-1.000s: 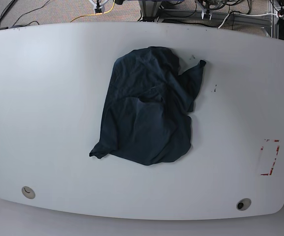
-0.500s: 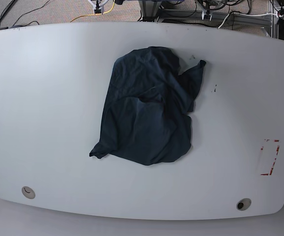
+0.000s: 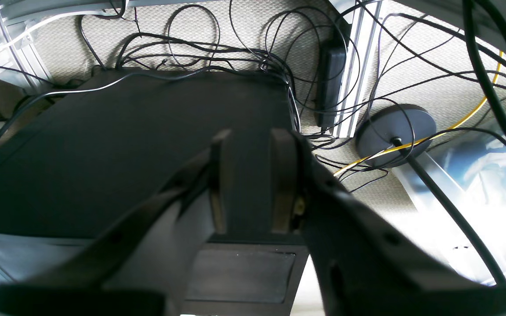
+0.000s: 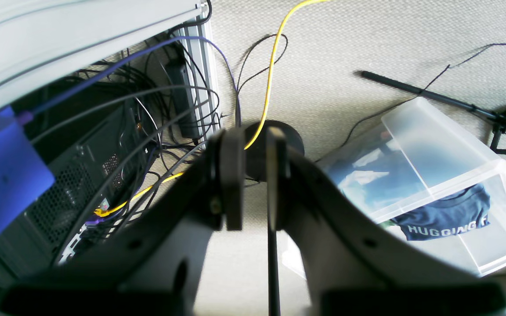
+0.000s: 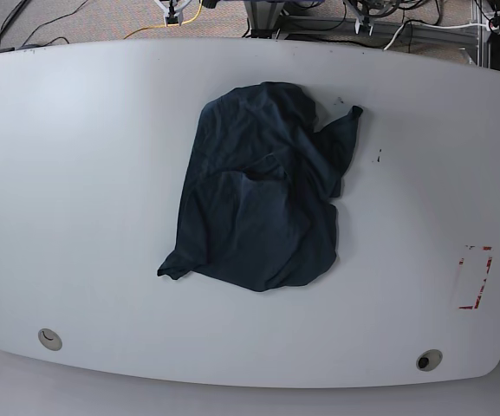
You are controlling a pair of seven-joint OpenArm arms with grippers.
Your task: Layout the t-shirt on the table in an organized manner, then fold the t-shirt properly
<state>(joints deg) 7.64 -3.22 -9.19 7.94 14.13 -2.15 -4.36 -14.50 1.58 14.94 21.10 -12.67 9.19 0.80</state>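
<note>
The crumpled dark navy cotton t-shirt [image 5: 262, 195] is lying on the white smooth tabletop [image 5: 76, 173]; the left tool [image 3: 248, 180] and right tool [image 4: 251, 175] are hanging empty, jaws slightly apart.

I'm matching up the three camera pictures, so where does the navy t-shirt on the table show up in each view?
Base: t-shirt lies crumpled at the table's center, slightly toward the far edge.
Left wrist: not in it; only floor, cables and a dark case.
Right wrist: not in it; the shirt in the clear bin is another one.
Shared landmark: the yellow cable on the carpet.
</note>
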